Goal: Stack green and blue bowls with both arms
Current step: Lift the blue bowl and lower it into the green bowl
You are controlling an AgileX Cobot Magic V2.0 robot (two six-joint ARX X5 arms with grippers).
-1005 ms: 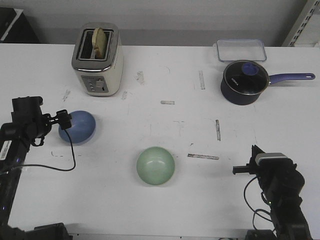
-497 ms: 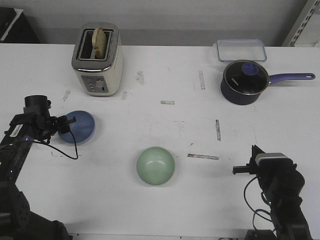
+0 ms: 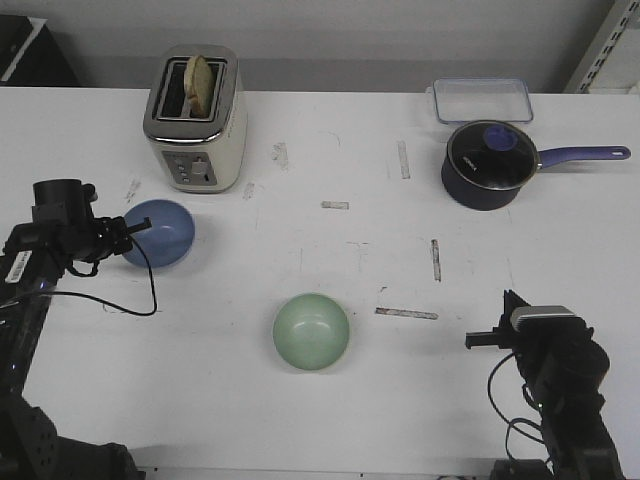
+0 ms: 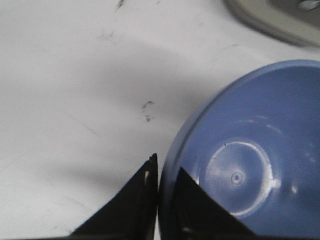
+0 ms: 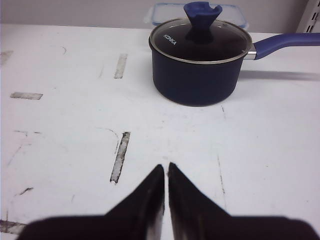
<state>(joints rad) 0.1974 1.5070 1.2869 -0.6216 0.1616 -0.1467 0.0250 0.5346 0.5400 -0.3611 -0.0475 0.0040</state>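
The blue bowl (image 3: 160, 232) is at the table's left, in front of the toaster, with its opening facing up. My left gripper (image 3: 128, 229) is shut on its left rim. In the left wrist view one finger is outside the rim and one inside the blue bowl (image 4: 250, 150), and my left gripper (image 4: 165, 168) pinches the wall. The green bowl (image 3: 311, 331) stands alone, opening up, at the table's front centre. My right gripper (image 3: 512, 303) is shut and empty at the front right, well right of the green bowl; it also shows in the right wrist view (image 5: 166, 167) over bare table.
A cream toaster (image 3: 195, 120) with bread stands behind the blue bowl. A dark blue lidded saucepan (image 3: 488, 163), also seen in the right wrist view (image 5: 200, 60), and a clear container (image 3: 482, 99) are at the back right. Tape marks dot the table.
The blue bowl is still opening up, now held by my left gripper, and shifted slightly farther back. The right arm has not moved.
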